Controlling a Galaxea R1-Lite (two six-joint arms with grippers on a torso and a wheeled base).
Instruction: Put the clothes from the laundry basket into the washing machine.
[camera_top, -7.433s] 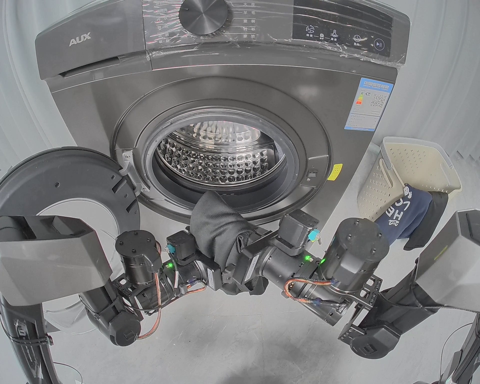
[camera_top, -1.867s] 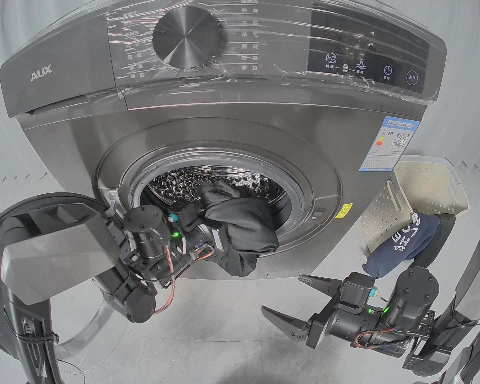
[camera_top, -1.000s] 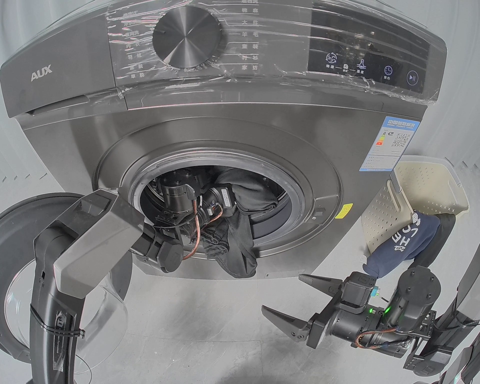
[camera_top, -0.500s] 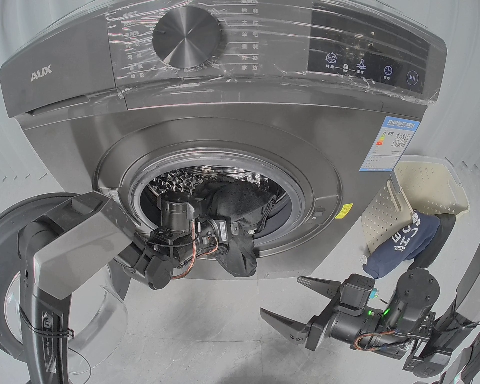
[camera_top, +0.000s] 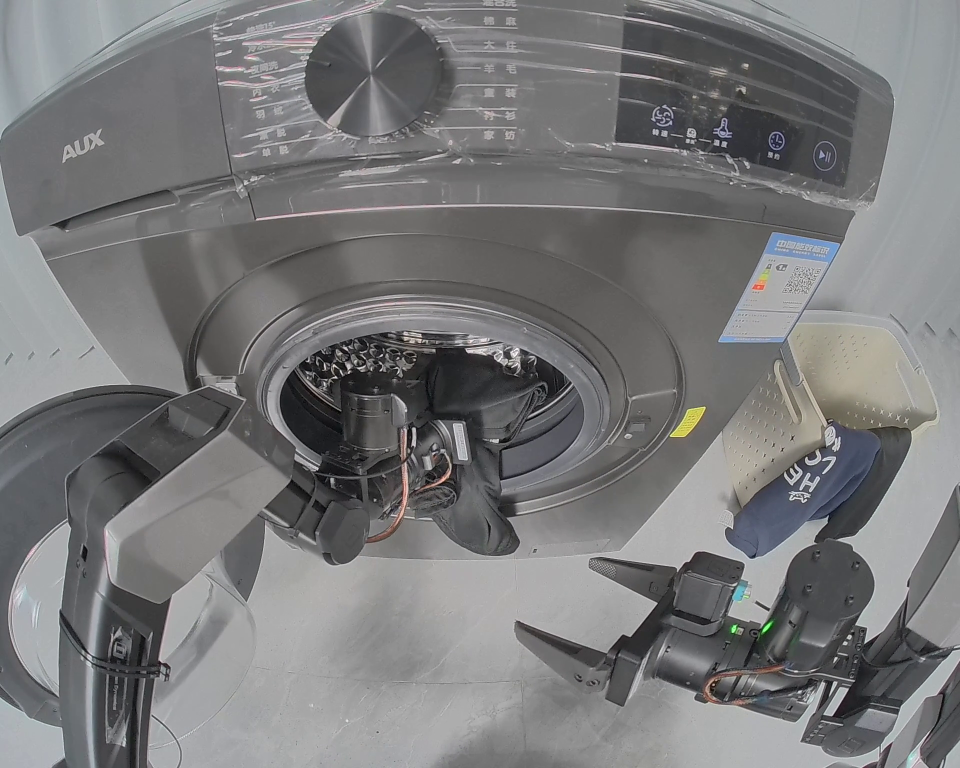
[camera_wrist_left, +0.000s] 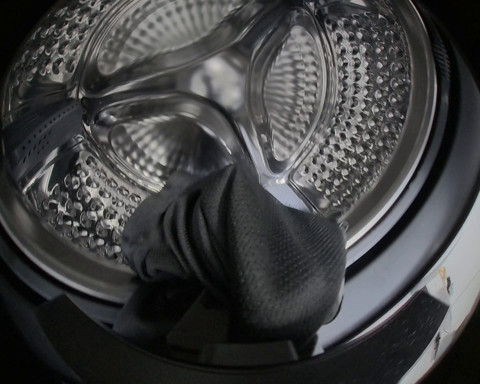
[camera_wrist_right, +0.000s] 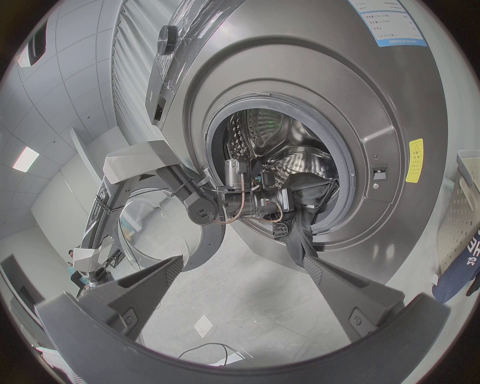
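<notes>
Black garment (camera_top: 478, 400) half in the drum (camera_wrist_left: 350, 75), bunched over the left gripper (camera_top: 470, 425)

Its bulk lies just ahead of that gripper, inside the washing machine (camera_top: 620, 300) mouth; a tail hangs below and behind it, over the door lip, so the long axis runs from drum to floor; the gripper's jaws are closed on the cloth; a deeper push seems needed; the right gripper (camera_top: 555, 598), jaws spread and empty, hangs well apart, nearer the laundry basket (camera_top: 880, 370).

It looks like a test lab, not a home: the washing machine (camera_top: 450, 240), plastic film (camera_top: 560, 110) over its controls, stands on bare grey floor (camera_top: 400, 640) before pale curtains (camera_top: 905, 250), under a panelled ceiling (camera_wrist_right: 60, 75).
</notes>
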